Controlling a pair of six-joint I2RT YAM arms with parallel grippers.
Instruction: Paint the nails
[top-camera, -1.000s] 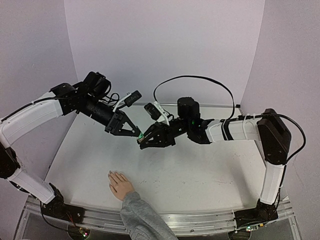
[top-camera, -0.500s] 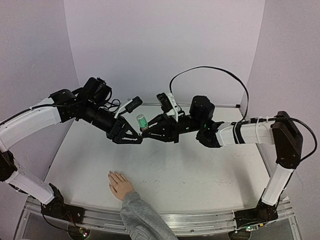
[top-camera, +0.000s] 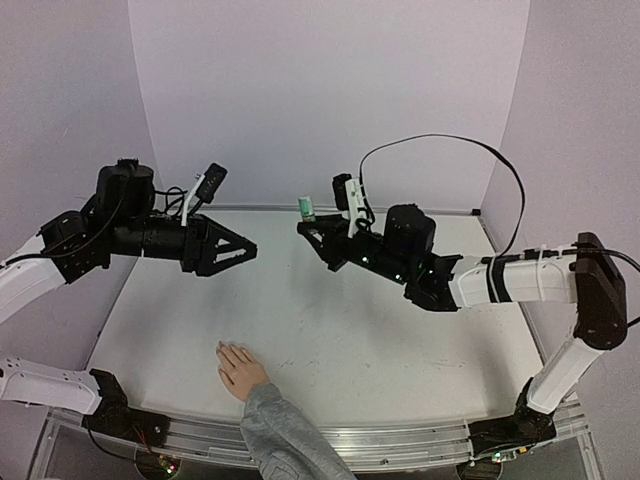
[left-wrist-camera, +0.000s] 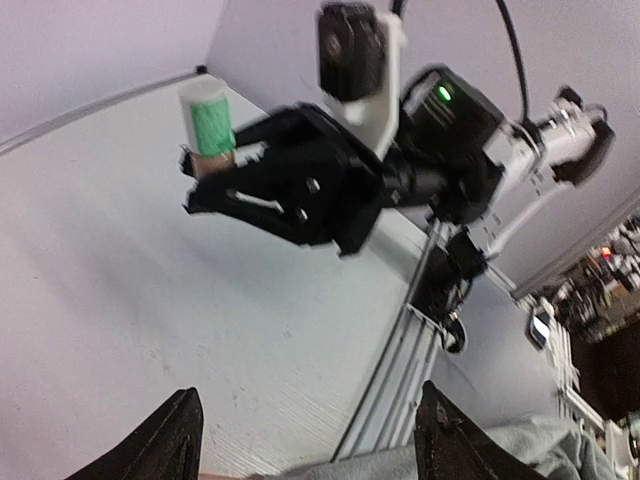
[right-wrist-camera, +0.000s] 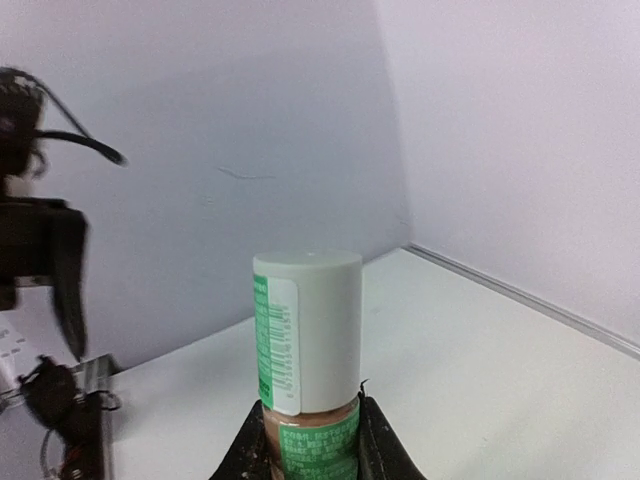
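A small flesh-coloured hand (top-camera: 240, 368) with a grey knit sleeve (top-camera: 285, 435) lies palm down at the table's front, fingers pointing to the back and slightly left. Its nails (top-camera: 222, 347) are tiny pale specks. My right gripper (top-camera: 308, 226) is raised over the back middle of the table, shut on the lower part of a small bottle (top-camera: 307, 208) with a whitish cap and green label (right-wrist-camera: 307, 350), held upright. My left gripper (top-camera: 250, 247) hovers open and empty to the left of it, pointing at the bottle (left-wrist-camera: 208, 118). Its fingertips (left-wrist-camera: 185, 435) frame the grey sleeve and the edge of the hand.
The white table (top-camera: 400, 340) is closed in by lilac walls at the back and both sides. A metal rail (top-camera: 400, 445) with the arm bases runs along the near edge. The right arm's black cable (top-camera: 440, 145) loops above it.
The left gripper has opened, let go of the bottle's cap end and drawn back to the left. The right arm has carried the bottle up and toward the back wall.
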